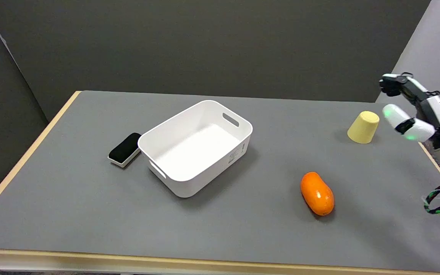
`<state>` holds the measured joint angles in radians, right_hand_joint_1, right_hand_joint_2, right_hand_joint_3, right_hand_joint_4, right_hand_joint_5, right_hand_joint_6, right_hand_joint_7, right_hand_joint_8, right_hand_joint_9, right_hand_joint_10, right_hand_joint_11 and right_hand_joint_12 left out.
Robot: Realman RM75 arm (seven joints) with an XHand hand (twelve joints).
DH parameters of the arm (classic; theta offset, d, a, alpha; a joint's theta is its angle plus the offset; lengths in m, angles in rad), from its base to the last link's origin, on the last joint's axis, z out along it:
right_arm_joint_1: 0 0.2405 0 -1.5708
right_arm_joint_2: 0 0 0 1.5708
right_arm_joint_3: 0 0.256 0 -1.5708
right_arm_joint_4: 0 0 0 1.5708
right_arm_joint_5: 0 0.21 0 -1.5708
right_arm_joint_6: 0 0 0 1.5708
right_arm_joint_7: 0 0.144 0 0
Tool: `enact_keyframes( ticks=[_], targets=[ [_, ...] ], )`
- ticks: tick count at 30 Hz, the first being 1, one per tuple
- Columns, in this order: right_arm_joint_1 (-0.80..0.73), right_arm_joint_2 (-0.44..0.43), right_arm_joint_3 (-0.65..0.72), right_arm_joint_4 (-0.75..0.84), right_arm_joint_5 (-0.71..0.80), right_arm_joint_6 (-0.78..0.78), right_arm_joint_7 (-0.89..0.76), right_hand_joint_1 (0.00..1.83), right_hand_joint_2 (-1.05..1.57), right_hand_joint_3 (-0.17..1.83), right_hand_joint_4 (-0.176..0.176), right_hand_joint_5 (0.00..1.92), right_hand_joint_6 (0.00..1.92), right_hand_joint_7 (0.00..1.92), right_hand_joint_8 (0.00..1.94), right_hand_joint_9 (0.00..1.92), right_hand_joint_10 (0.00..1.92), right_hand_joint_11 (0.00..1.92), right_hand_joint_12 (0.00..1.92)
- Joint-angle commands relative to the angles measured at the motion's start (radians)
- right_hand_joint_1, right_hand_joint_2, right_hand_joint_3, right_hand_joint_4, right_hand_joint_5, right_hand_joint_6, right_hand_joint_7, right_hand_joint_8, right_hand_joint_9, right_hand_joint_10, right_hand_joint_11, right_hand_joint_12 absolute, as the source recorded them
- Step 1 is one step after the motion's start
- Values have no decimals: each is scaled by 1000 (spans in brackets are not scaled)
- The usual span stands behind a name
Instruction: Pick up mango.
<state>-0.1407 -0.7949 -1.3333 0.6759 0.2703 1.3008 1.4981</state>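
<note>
In the head view, the right hand (414, 110) is raised in the air at the picture's right edge, above the table's (71, 191) far right side, on a white forearm that rises from the lower right corner. A braided green and black cable loops beside the wrist. The hand leans toward the table's middle: one black-and-white finger reaches up and to the left at the top, and a rounded white finger (395, 114) points left below it, with a clear gap between the two. The fingers are spread apart and nothing lies between them; the hand holds nothing and touches nothing. Small green lights glow on the hand and on the wrist.

The mango (317, 193) (orange and glossy, an elongated oval) lies on the grey tabletop on the right side, nearer the front edge, its long axis running from upper left to lower right. It sits well apart from the hand, below and to the left of it.

A pale yellow cup (364, 127) stands upside down near the far right edge, just left of the lower finger in the picture. A white bin (243, 141) with cut-out handles sits turned at an angle near the table's middle. A black eraser block (125, 149) with a white base lies right beside the bin's left corner.
</note>
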Motion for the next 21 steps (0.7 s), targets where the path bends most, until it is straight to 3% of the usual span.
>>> enact_keyframes(
  ticks=[1,6,8,14,21],
  targets=[
    [-466,-207,96,737,-45,-229,-514,512,640,920,-114,312,624,412,589,319,964,164,1380],
    [-526,-230,-2,805,-53,-274,-651,542,652,824,-113,321,617,431,575,301,1028,161,1397],
    [-549,-229,-47,828,-51,-316,-713,462,621,892,-110,314,624,416,591,306,962,150,1364],
    [-579,-237,-153,858,3,-367,-933,459,600,816,-128,253,515,318,504,172,886,28,1292],
    [-572,-227,-194,855,58,-359,-1022,433,608,774,-127,224,458,289,451,129,864,-1,1246]
  ],
)
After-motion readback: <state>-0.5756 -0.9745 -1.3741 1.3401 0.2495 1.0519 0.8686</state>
